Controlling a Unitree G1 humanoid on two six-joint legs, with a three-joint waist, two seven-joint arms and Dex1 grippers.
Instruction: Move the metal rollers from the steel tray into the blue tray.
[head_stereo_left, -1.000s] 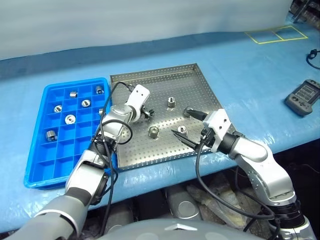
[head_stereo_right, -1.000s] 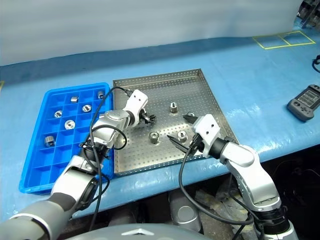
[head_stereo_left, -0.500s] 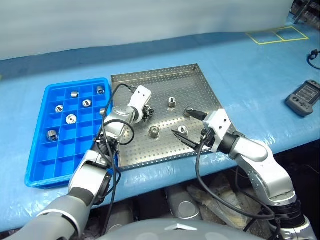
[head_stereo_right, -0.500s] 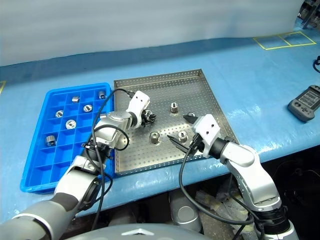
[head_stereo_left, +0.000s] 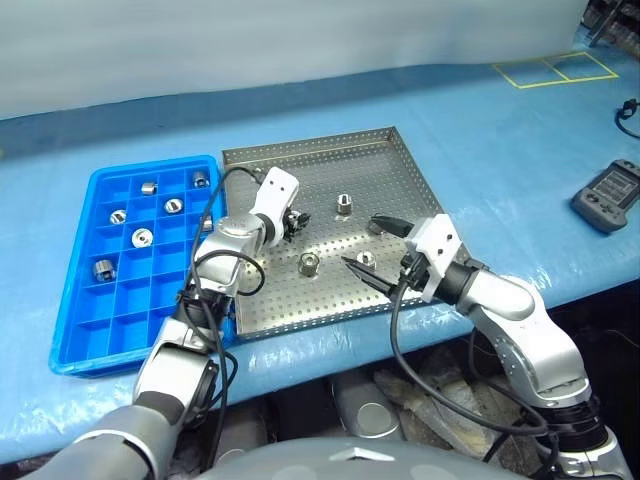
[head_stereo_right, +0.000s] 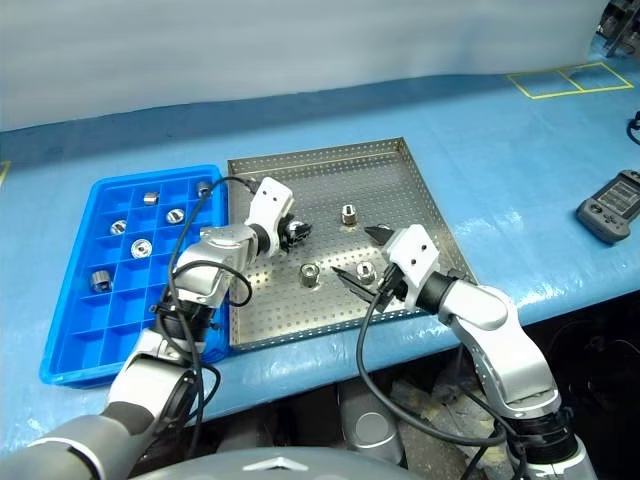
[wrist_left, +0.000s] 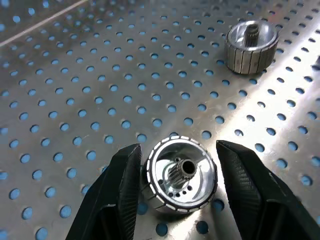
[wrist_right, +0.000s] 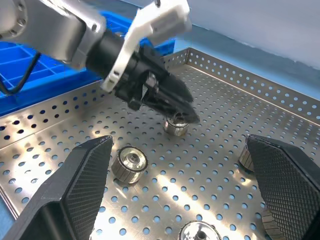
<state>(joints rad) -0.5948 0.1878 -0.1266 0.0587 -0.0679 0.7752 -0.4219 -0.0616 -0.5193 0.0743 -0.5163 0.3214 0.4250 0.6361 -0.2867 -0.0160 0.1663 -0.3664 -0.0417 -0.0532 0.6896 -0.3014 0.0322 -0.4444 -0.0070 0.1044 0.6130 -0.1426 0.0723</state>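
Rollers (wrist_left: 182, 175) of ribbed metal dominate this scene on the blue-covered bench (head_stereo_left: 500, 130), where the steel tray (head_stereo_left: 385, 160) serves as landmark. Against the steel tray's left rim lies the blue tray (head_stereo_left: 75, 330), with several rollers already dropped into compartments toward its far end. Over the steel tray's left-centre the left gripper (wrist_left: 175, 185) has its fingers (wrist_left: 122, 185) pinching one roller at opposite sides of its grooved wall, apparently just above the perforated floor. The right gripper (head_stereo_left: 372, 245) waits above the steel tray's near right part, fingers spread wide and pinching nothing. Four more rollers stand loose on the steel tray: one near its middle (head_stereo_left: 308, 264), one beyond it (head_stereo_left: 343, 205), one (head_stereo_left: 366, 259) between the right gripper's fingers, one just under its far finger. Each looks solid, rigid and heavy for its bulk, with slick faces likely to slide; the ridged side wall seems the surest place to take hold, squeezed across its width. The loose ones sit upright, bores pointing straight up from the steel tray; the pinched one is tipped, its bore facing back toward the wrist.
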